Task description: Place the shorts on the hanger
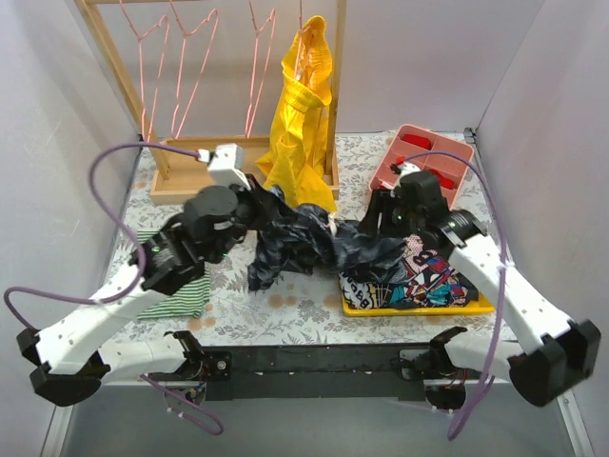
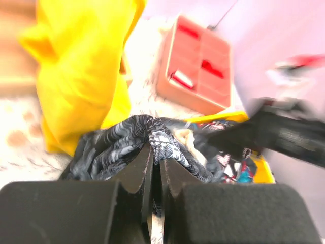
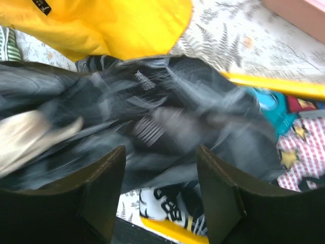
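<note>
The shorts (image 1: 304,238) are seen bunched across the middle of the bench (image 1: 285,305), between the two arms and just in front of the yellow garment (image 1: 303,114). The left tool (image 2: 156,152) is clamped together on a fold of the shorts. The right tool (image 3: 160,152) is spread apart, with blurred dark fabric beyond its fingers (image 3: 101,188); contact cannot be judged. The hanger (image 1: 145,86) is hung on the wooden rack (image 1: 181,186) at the back, well apart from the shorts.

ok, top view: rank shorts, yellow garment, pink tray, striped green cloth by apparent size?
1. shorts and yellow garment: too close to rank.
2. pink tray.
3. striped green cloth, partly under the left arm.
</note>
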